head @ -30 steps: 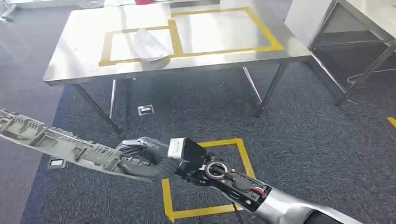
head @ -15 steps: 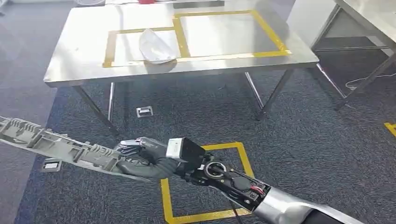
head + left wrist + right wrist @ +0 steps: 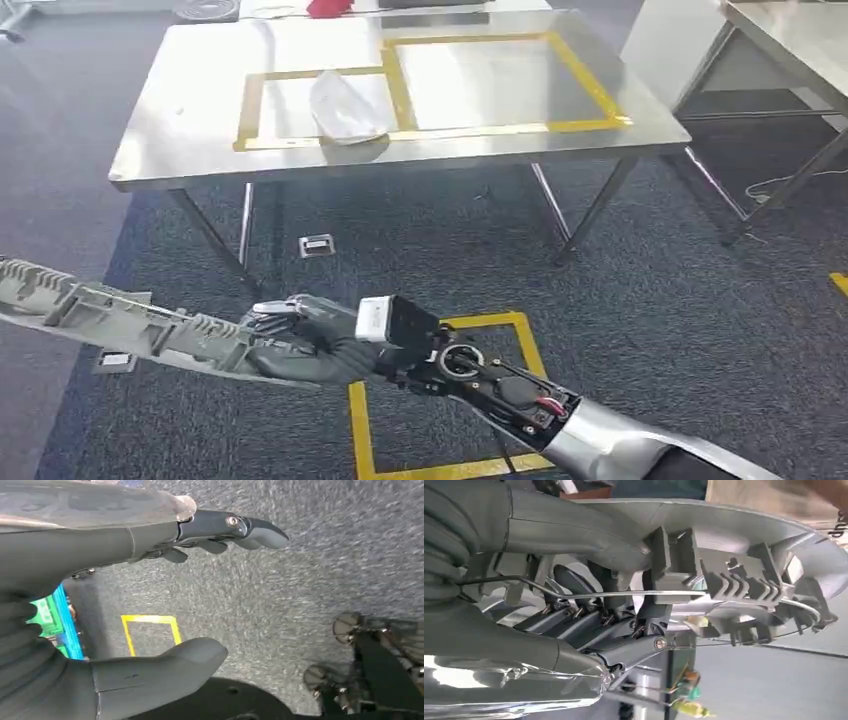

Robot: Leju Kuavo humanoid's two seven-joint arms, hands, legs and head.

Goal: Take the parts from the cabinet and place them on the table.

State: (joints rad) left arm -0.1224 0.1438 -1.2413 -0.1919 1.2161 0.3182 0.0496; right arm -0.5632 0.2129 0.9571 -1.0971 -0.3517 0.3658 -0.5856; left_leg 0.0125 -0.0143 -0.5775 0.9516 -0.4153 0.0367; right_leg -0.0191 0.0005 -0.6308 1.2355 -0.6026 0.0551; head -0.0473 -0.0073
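A long grey ribbed plastic part (image 3: 110,318) stretches from the picture's left edge to my right hand (image 3: 310,338), which grips its near end low over the dark carpet. Up close, the part (image 3: 744,575) shows clips and ribs, with my right hand's fingers (image 3: 589,620) wrapped around it. The steel table (image 3: 200,110) stands ahead with two yellow-taped rectangles; a white part in clear wrap (image 3: 345,105) lies in the left rectangle. My left hand (image 3: 150,605) hangs over the carpet, fingers apart, holding nothing.
A second steel table (image 3: 790,40) stands at the far right. A yellow taped square (image 3: 450,400) marks the carpet under my right arm. A small floor socket (image 3: 316,245) sits by the table leg. A red object (image 3: 330,8) lies at the table's far edge.
The camera has moved, so the table sits slightly lower and further right in the picture. My right hand keeps its grip on the grey part, which has dropped a little.
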